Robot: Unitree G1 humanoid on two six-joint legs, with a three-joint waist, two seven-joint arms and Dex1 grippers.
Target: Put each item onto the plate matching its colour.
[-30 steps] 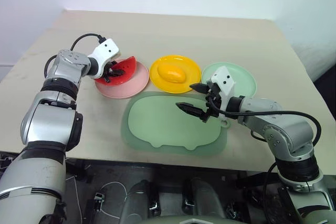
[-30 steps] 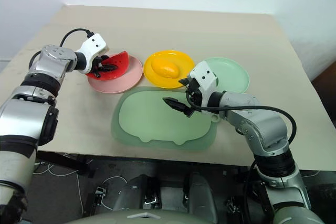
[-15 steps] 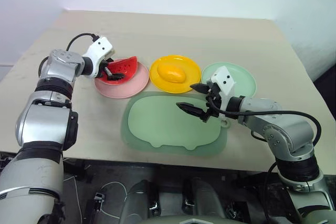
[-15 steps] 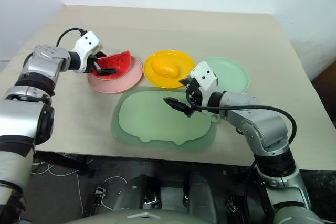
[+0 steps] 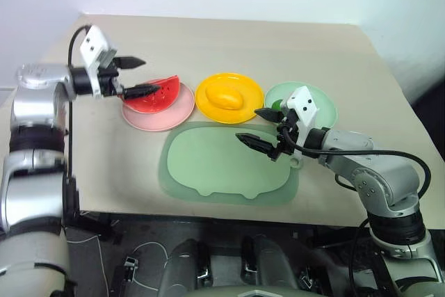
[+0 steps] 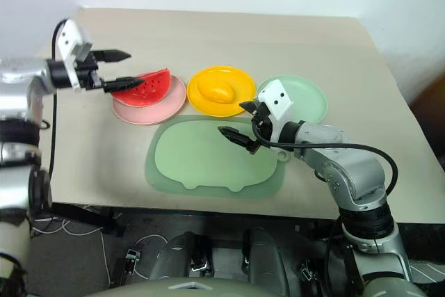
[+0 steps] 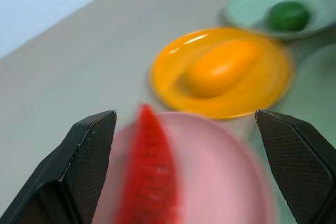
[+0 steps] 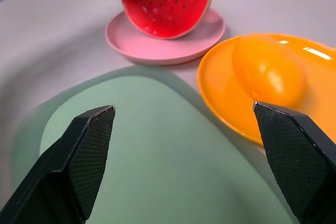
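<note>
A: Where are the three foods found?

B: The watermelon wedge (image 5: 154, 95) is seen standing on the pink plate (image 5: 170, 114), rind down, its long axis running across the plate toward the counter's left edge. The mango (image 5: 224, 98) lies on the yellow plate (image 5: 205, 106) beside it, and the small green fruit (image 7: 287, 15) sits on the mint plate (image 5: 321, 106), toward the counter's right edge.

A: And the jaws?

B: Both pairs are spread wide and nothing is held. The left gripper (image 5: 132, 76) hangs just beside the wedge's left tip, above the pink plate's rim. The right gripper (image 5: 259, 127) hovers over the big green mat (image 5: 208, 165), well back from the counter's front edge, between the yellow and mint plates.

A: What does the next move turn on?

B: Judged from how things lie, each colour is already matched. The wedge lies straight ahead of the left jaws, so that arm is nearer; a clean retreat without tipping the wedge is probably all that is called for.
</note>
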